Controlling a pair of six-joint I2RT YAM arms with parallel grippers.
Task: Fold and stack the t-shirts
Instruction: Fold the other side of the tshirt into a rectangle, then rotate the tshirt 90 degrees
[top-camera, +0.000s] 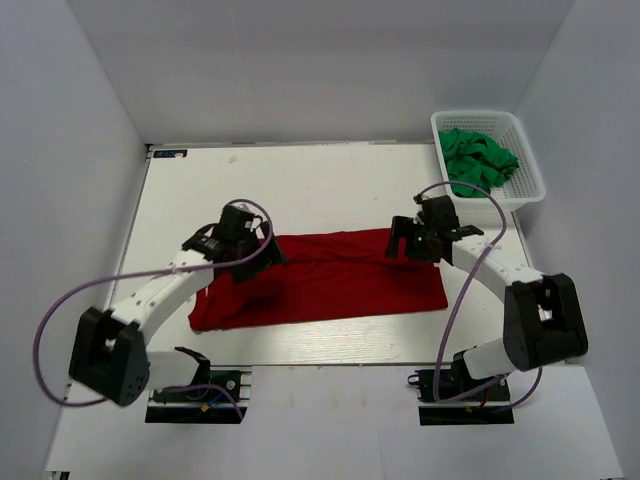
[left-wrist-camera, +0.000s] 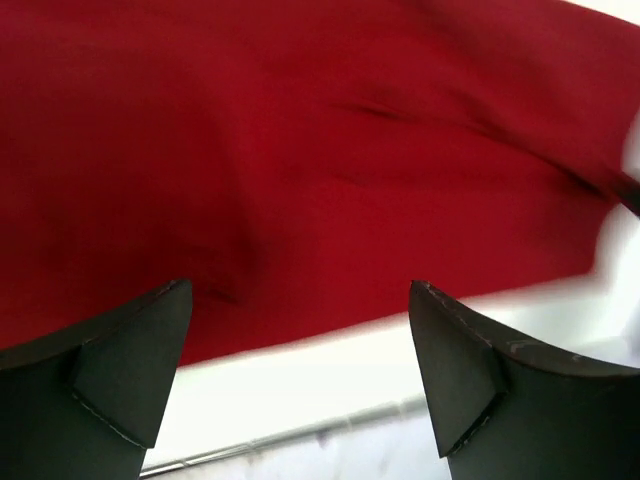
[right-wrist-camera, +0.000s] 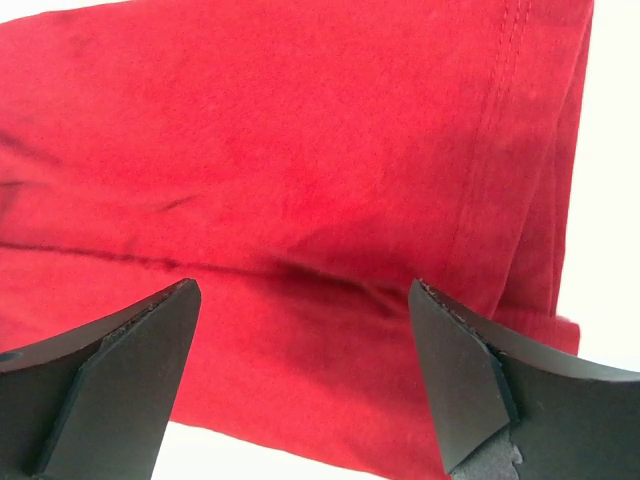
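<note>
We get bright, even light, faint shadows; shirt (left-wrist-camera: 300, 150) blurred in left wrist view, bench (right-wrist-camera: 610, 200) glaring white.

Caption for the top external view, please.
Left gripper and right gripper, open, over the folded red t-shirt; green t-shirts in white basket.

Top camera sits high behind my bases and looks down on the whole table (top-camera: 330, 170). Wrist cameras look out past my left gripper (left-wrist-camera: 300, 285) and right gripper (right-wrist-camera: 302, 285), very close on the red t-shirt (top-camera: 330, 280), which all three share. Left view is blurry, probably showing its near edge.
</note>
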